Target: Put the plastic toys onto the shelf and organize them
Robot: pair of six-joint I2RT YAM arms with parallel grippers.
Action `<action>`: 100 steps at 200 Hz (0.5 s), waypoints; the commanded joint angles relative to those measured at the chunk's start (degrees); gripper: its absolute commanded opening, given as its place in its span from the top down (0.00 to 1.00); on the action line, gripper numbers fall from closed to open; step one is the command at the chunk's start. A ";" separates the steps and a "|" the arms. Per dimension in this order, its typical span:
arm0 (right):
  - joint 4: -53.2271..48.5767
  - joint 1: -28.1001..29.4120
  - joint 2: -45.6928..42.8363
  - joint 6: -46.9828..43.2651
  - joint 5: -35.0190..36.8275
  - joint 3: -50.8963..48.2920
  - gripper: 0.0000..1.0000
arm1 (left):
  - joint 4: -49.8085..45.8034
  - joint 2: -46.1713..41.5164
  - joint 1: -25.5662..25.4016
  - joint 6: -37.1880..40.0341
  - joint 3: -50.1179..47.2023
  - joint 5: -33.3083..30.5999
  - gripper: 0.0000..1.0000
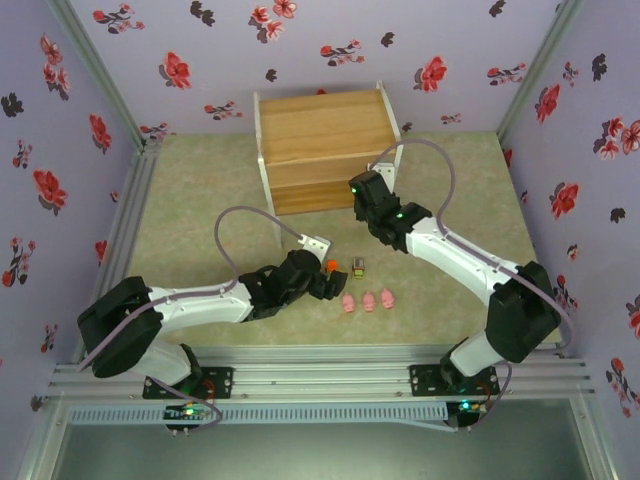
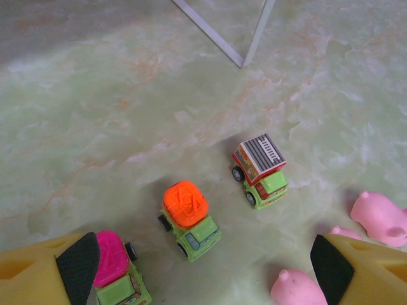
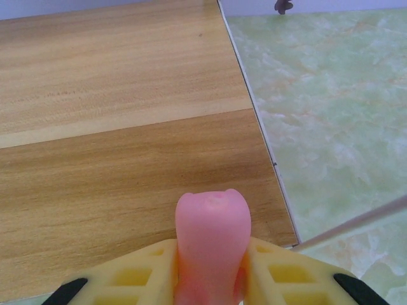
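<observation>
Progress: early. The shelf (image 1: pixel 322 125) boards in view carry no toy. Right pincer (image 3: pixel 213 283) is clamped on one pink pig (image 3: pixel 212 232), poised over a shelf board near its right edge. In front of the shelf, on the desk (image 2: pixel 114 95), lie the magenta truck (image 2: pixel 114 264), orange truck (image 2: pixel 188 217), grey-topped truck (image 2: pixel 261 168) and three loose pigs (image 1: pixel 368 300), not yet shelved. Left pincer (image 2: pixel 205 269) hangs over the trucks, jaws apart, holding nothing.

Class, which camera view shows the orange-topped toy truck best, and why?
The left wrist view: the orange-topped toy truck sits close and near the centre, with its wheels, green cab and orange drum all distinct. The top external view gives it as a tiny orange speck beside the left hand.
</observation>
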 commanded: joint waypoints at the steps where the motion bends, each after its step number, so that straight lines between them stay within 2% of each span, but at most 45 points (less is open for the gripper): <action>1: 2.02 0.23 0.53 -1.06 2.72 2.30 0.71 | -0.62 0.23 0.33 0.05 1.42 0.24 0.10; 100: 1.62 -0.16 3.17 -0.39 2.02 3.07 0.69 | -0.62 0.14 0.36 0.23 1.51 0.16 0.10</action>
